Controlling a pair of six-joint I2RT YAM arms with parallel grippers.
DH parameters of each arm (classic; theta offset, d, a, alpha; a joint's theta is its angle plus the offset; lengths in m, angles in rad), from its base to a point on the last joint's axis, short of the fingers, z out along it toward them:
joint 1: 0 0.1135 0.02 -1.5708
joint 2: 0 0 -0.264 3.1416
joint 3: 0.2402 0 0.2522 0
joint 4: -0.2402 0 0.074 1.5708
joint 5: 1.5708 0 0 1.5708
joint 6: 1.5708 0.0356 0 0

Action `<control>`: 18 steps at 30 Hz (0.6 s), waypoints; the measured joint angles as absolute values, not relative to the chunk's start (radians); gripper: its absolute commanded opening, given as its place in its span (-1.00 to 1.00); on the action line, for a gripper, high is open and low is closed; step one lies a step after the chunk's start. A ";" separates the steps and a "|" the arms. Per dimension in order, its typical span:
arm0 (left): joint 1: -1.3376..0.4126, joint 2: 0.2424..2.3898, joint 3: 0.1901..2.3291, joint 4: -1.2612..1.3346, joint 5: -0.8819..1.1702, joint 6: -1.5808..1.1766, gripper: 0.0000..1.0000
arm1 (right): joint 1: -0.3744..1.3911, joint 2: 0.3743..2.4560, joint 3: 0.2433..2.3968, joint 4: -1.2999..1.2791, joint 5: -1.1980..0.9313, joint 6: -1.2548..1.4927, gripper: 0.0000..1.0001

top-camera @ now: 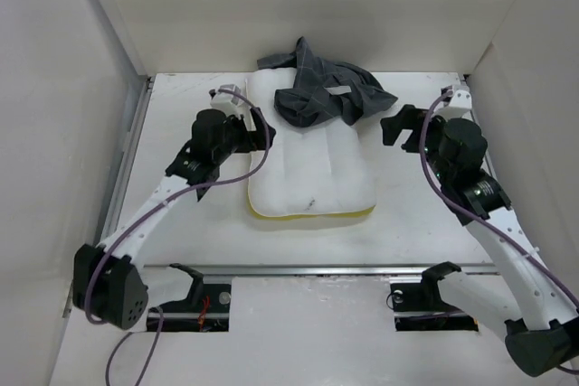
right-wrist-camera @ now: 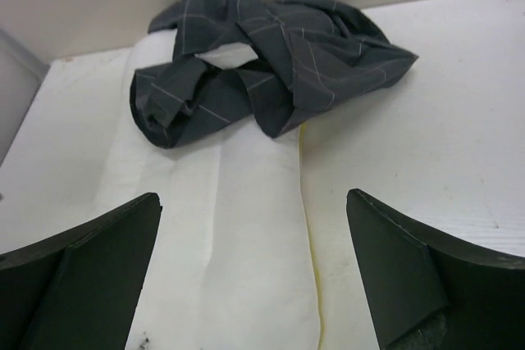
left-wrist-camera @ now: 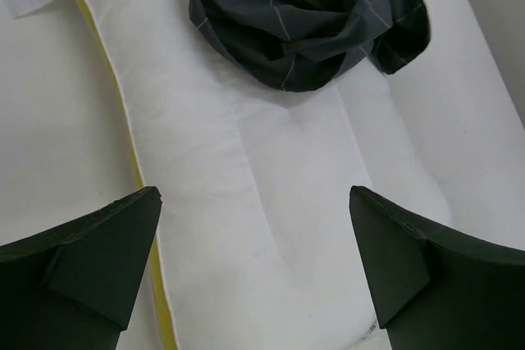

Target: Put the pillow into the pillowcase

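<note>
Not started | charcoal grid-check fabric pillowcase (top-camera: 330,97) crumpled atop puffy white yellow-edged pillow (top-camera: 312,169) | left hand (top-camera: 264,128), right hand (top-camera: 395,131) wide, empty | insertion all remaining

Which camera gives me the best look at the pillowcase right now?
Right wrist: the pillowcase fills the upper frame, whole, folds and grid lines clear, crumpled on the pillow's far end. Left wrist shows it close too, but the frame's top edge cuts it off. Top external shows it whole but small.
</note>
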State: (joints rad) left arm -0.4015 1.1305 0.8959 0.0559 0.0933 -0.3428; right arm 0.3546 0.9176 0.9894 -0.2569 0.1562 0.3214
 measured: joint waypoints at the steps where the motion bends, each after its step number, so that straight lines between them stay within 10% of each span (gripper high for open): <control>1: -0.403 1.169 0.915 0.055 0.090 -0.344 1.00 | 0.355 0.902 0.989 -0.252 0.167 0.321 1.00; 18: -0.350 1.998 1.617 -0.081 0.096 -0.300 0.27 | 0.347 1.584 1.283 -0.192 0.279 0.271 0.95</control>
